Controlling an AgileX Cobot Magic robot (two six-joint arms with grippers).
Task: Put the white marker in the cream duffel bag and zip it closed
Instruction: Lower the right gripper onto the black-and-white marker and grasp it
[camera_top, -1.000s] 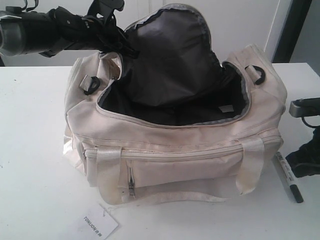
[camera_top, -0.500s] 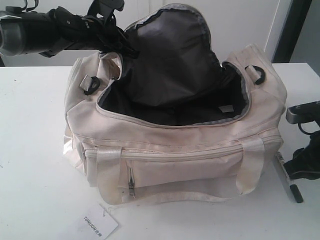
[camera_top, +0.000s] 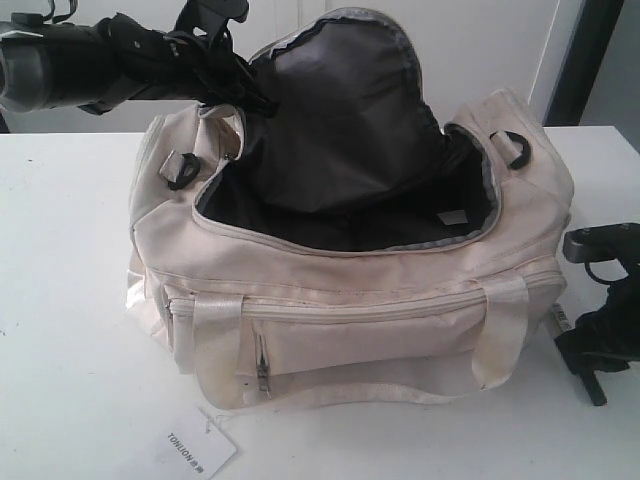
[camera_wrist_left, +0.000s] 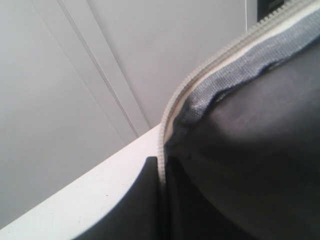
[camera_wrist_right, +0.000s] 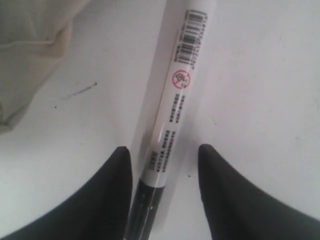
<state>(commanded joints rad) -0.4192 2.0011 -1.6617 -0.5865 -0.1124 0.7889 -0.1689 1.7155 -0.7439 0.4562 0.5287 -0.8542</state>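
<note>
Sitting open, right gripper (camera_wrist_right: 164, 149) is straddling one white marker (camera_wrist_right: 172, 95); left gripper (camera_top: 228, 82) state unclear, at one cream duffel bag (camera_top: 380, 330); white table (camera_top: 60, 300), white wall (camera_top: 480, 50).

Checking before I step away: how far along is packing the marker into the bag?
Done: bag open, flap seemingly held up by the left gripper. In hand: open right gripper straddles the marker on the table. Left: lift, drop in, zip.
</note>
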